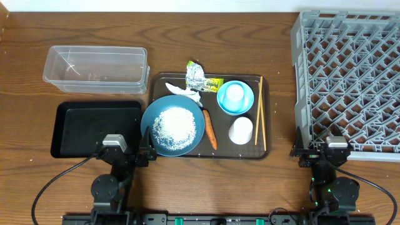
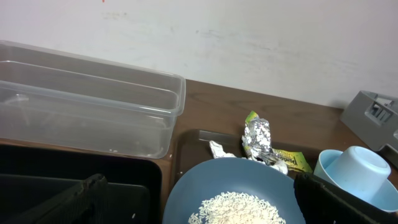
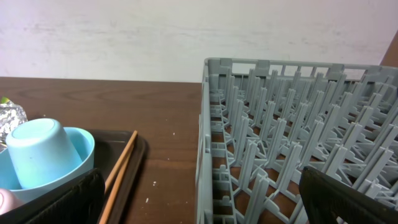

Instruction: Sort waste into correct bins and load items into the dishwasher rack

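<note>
Both empty and wide apart at the surface's [image 1: 206, 187] near edge, left pincer [image 1: 123, 152] and right pincer [image 1: 324, 152] hover; left should move forward and right to the crumpled tissue [image 1: 185, 92] at the brown tray's [image 1: 222, 128] far-left corner, avoiding the plate [image 1: 154, 115].

Serving tray [image 1: 220, 134] centre (plate [image 1: 175, 101], bowl [image 1: 221, 100], chopsticks [image 1: 259, 115] on it); tub [image 1: 94, 80] behind shallow tray [image 1: 87, 128] left; rack [image 1: 350, 75] right.

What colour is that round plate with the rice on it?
The plate is plain blue, seen best in the overhead view.
</note>
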Tool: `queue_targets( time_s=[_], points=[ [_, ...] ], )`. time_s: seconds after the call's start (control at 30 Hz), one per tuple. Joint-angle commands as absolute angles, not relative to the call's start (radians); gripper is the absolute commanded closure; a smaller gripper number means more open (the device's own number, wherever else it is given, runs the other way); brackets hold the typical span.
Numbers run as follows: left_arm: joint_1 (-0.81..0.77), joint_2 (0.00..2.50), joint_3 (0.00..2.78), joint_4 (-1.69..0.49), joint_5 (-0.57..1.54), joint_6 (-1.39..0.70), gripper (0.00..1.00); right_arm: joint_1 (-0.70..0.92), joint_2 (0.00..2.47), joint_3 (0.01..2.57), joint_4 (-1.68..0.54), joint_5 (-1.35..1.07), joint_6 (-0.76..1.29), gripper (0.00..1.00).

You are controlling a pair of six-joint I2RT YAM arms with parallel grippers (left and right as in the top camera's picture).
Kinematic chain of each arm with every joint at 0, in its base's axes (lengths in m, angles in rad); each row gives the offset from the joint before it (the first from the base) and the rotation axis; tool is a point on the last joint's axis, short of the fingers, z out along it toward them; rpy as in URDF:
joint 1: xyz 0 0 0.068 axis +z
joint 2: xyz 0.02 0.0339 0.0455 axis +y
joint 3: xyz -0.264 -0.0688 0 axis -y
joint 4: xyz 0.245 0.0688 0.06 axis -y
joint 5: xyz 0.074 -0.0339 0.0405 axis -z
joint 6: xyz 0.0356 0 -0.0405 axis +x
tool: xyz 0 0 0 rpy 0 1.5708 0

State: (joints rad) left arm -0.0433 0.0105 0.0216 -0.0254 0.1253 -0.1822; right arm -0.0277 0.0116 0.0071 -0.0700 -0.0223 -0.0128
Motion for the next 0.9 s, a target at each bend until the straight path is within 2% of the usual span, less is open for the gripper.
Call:
queue_targets(
  time_s=[0.0,0.67,0.87],
  points=[
    [-0.047,0.01,0.004,-0.059,0.142,-0.169,0.02,-0.031,0.007,0.006,-0.075,-0.012,-0.031,0.01],
    [-0.047,0.01,0.004,-0.059,0.142,-0.168,0.02,-0.031,0.007,0.006,-0.064,-0.018,-0.02,0.01],
    [-0.047,0.01,0.004,-0.059,0.142,-0.168,0.02,-0.031,0.007,0.006,0.039,-0.36,0.391,0.01]
  ],
)
